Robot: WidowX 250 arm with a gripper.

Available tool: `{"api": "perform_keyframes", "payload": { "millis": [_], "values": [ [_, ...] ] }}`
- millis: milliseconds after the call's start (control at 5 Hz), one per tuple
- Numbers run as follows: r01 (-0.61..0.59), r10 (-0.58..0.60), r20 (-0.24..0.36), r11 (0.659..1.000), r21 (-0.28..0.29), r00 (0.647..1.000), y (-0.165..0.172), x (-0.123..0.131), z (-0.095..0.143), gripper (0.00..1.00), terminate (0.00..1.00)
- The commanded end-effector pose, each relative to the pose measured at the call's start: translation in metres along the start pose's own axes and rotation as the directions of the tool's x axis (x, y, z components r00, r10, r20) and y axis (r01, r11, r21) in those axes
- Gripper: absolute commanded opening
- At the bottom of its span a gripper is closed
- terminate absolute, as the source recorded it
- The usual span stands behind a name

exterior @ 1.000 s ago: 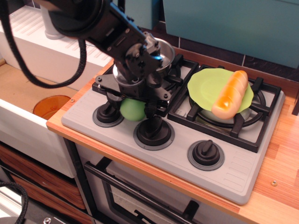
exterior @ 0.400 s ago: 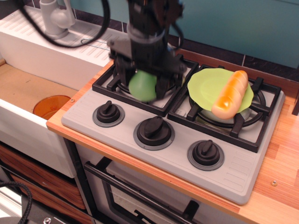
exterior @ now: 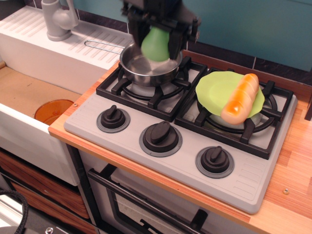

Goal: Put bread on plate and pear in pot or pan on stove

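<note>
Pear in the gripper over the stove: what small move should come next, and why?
Probably raise it a little more. The gripper holds the pear above the pot on the left burner, still on its way up, and the bread already lies on the plate.

One grey toy cooktop [exterior: 243, 183] carries two black burner grates [exterior: 146, 92] and three black round knobs [exterior: 161, 138] along its front. On it sit one shiny round stainless-steel saucepan [exterior: 146, 70] with one long thin wire handle, one flat round lime-green plate [exterior: 217, 90], and one glossy yellow-orange toy loaf [exterior: 240, 98] with diagonal score marks, while one smooth light-green toy pear [exterior: 157, 45] is seen above the saucepan. Off the cooktop there are one orange translucent round dish [exterior: 53, 110], one grey tap fitting [exterior: 57, 18], and one small screw head [exterior: 285, 191] in the wooden surface [exterior: 292, 175].
</note>
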State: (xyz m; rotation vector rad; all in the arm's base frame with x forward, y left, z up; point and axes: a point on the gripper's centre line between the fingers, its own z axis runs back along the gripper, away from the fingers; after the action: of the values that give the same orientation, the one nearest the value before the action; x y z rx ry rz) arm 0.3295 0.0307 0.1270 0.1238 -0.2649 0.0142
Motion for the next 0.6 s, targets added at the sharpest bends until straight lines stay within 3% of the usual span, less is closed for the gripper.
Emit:
{"api": "perform_keyframes", "payload": {
  "millis": [0, 400],
  "values": [
    [0.052, -0.051, 0.076, 0.999, -0.010, 0.996, 0.022, 0.056, -0.003, 0.00, 0.00],
    [0.017, -0.016, 0.041, 1.000, -0.020, 0.999, 0.015, 0.046, -0.017, 0.00, 0.00]
  ]
}}
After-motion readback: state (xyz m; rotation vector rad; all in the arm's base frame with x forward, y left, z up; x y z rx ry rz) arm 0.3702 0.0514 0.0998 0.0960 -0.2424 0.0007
